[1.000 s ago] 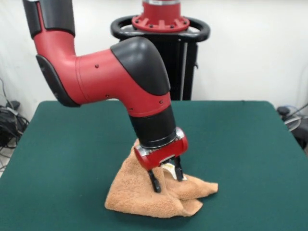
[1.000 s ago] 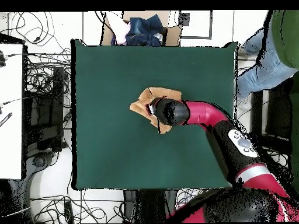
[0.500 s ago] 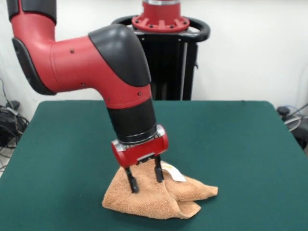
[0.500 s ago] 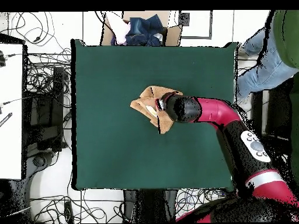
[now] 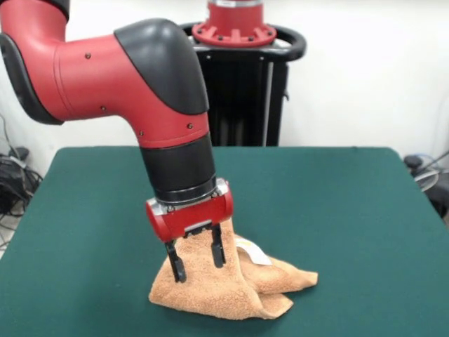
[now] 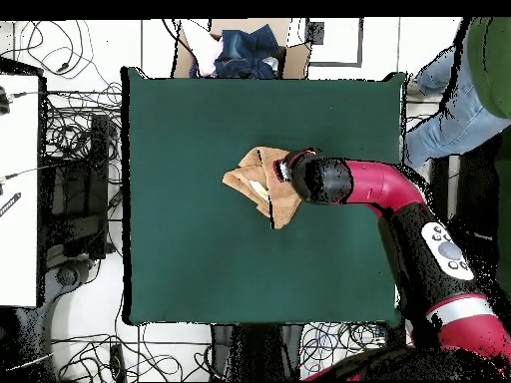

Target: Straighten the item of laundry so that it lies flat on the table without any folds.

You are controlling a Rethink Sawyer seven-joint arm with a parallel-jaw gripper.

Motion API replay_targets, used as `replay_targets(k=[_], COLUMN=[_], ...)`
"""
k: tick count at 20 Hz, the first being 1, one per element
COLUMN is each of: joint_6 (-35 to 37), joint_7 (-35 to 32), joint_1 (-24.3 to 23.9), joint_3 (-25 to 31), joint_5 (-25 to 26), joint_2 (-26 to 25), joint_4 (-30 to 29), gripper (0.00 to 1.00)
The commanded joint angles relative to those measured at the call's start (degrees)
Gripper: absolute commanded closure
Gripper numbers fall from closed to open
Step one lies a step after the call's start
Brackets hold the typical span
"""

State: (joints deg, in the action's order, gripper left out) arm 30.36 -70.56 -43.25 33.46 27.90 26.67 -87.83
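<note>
A person in jeans (image 6: 451, 110) stands beside tangled cables (image 6: 70, 70) and a cardboard box (image 6: 245, 45).

A robotics lab. A red and black robot arm (image 5: 105, 77) on a black pedestal (image 5: 242, 77) works at a green-topped desk (image 5: 351, 210) before a bare white wall (image 5: 365, 70). Tangled cables (image 6: 75, 274) cover the floor around the desk, and a person in jeans (image 6: 449, 110) stands beside it.
</note>
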Motion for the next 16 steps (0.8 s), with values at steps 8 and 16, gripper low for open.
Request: replay_targets(k=[8,16], joint_6=[-9.42,-11.05], joint_7=[-5.93,-4.33], joint_1=[3.93,3.65], joint_3=[-2.32,-2.44], joint_5=[5.69,5.84], joint_2=[1.38,-3.35], joint_4=[-9.11,-6.92], gripper=[0.00,0.00])
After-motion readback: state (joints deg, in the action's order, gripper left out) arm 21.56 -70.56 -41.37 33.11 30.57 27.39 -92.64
